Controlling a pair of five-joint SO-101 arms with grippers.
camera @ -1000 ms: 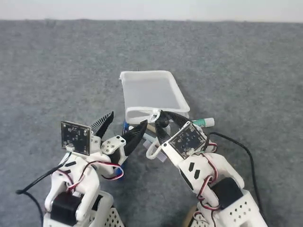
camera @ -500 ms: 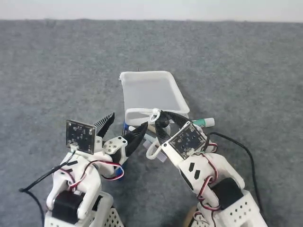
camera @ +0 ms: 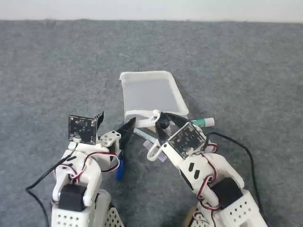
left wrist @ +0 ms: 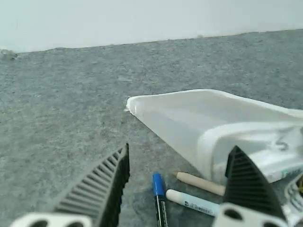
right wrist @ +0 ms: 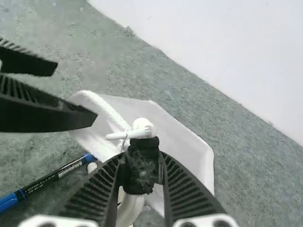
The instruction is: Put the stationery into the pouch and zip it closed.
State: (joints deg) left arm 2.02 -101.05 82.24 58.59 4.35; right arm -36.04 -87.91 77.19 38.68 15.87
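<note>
The white pouch (camera: 150,92) lies mid-table, its mouth towards the arms. My right gripper (camera: 160,119) is shut on the pouch's mouth edge, beside the white zip pull (right wrist: 138,129). My left gripper (camera: 116,119) hangs open just left of the mouth and holds nothing. Under it in the left wrist view lie a blue pen (left wrist: 159,195), a white marker (left wrist: 193,202) and a wooden pencil (left wrist: 199,182), beside the pouch (left wrist: 213,120). The blue pen (camera: 120,166) runs back under the left arm. A green-capped pen (camera: 203,122) lies right of the mouth.
Grey felt (camera: 57,71) covers the table, bare on the left, on the right and behind the pouch. A black cable (camera: 241,146) curves beside the right arm's base. A pale wall (left wrist: 142,19) bounds the far edge.
My left gripper has come down, moved left and turned, its fingers now nearer together in the high view. The right gripper has kept its hold on the pouch.
</note>
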